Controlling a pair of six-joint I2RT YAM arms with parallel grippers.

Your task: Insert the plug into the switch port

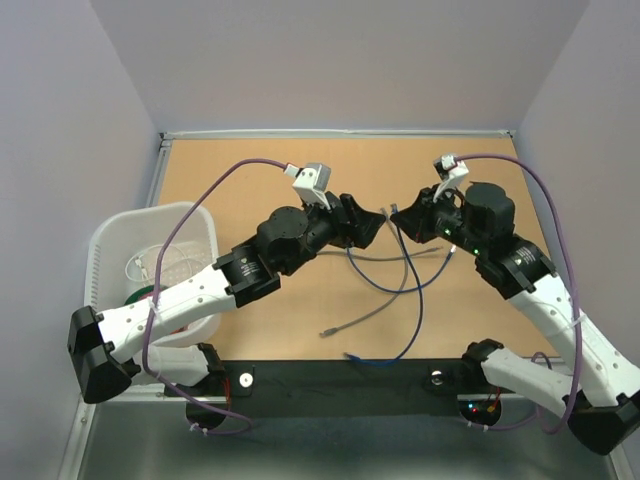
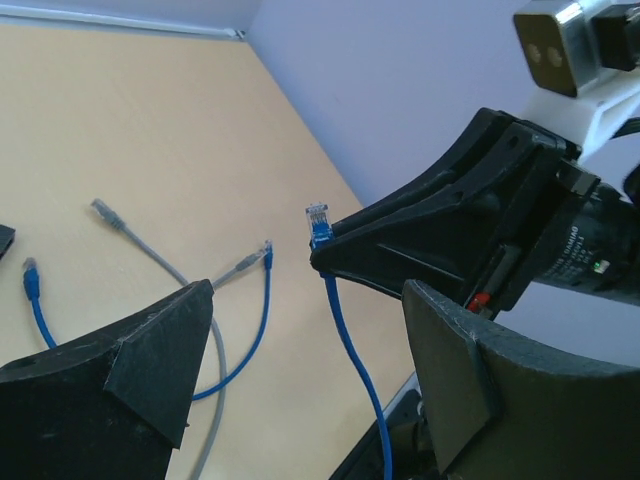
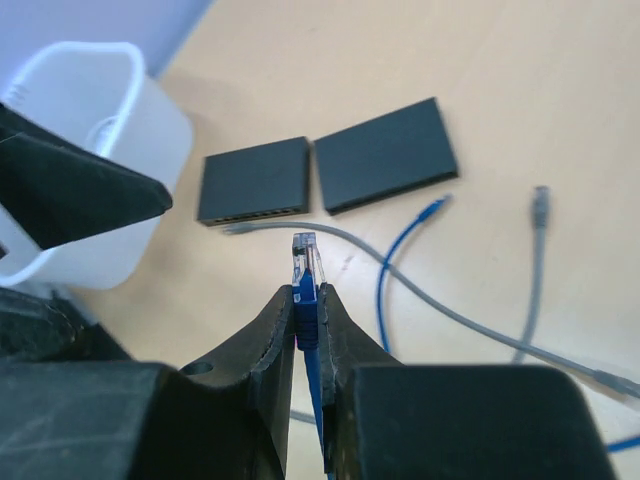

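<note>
My right gripper (image 3: pixel 306 296) is shut on a blue cable just behind its clear plug (image 3: pixel 306 256), and the plug sticks out past the fingertips. Two black switches lie flat on the table beyond it, the left switch (image 3: pixel 254 179) with its port row facing me and the right switch (image 3: pixel 385 155) beside it. In the left wrist view the plug (image 2: pixel 318 222) shows at the tip of the right gripper's fingers (image 2: pixel 420 240). My left gripper (image 2: pixel 310 385) is open and empty, close to the right gripper (image 1: pixel 400 222) above the table's middle. The switches are hidden in the top view.
A white plastic basket (image 1: pixel 150 250) stands at the left edge, also in the right wrist view (image 3: pixel 90 110). Loose grey cable (image 1: pixel 370 318) and blue cable (image 1: pixel 405 285) lie on the table between the arms. Purple camera cables loop over both arms.
</note>
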